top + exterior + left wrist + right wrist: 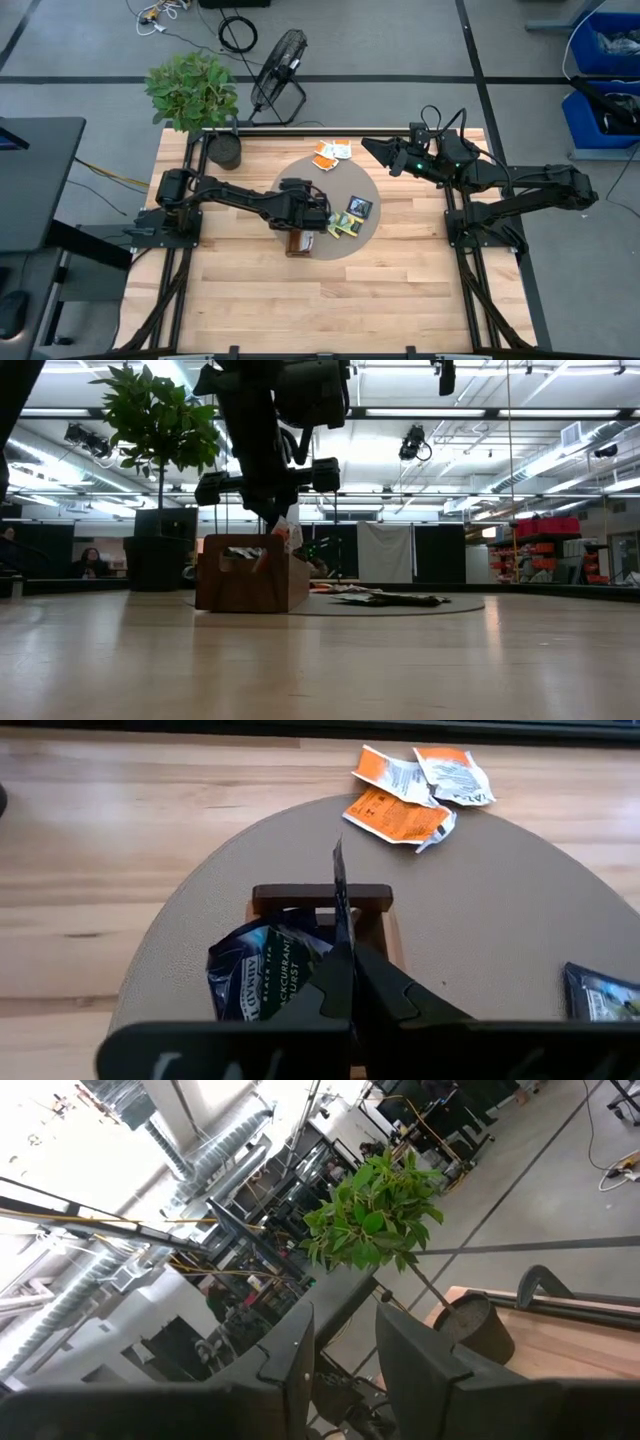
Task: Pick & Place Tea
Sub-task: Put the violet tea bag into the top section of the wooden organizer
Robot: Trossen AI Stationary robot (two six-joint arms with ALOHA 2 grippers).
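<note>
High view: left hand (312,213) is hanging over the wooden tray (299,243) on a round mat (350,190); loose tea sachets (349,215) are lying beside it, w/ orange ones (331,153) near the mat's far edge. Right hand (375,149) is waiting well apart, above the worktop (250,290).

Low view: left hand is pinching a sachet (288,535) edge-on just above the tray.

Left wrist view: fingers (335,985) are closing narrow on one thin sachet (340,900); blue sachet (262,975) is sitting in the tray. Likely light, floppy, slick; grip by an edge.

Right wrist view: right fingers (425,1365) are sitting part-way apart, holding nothing.
</note>
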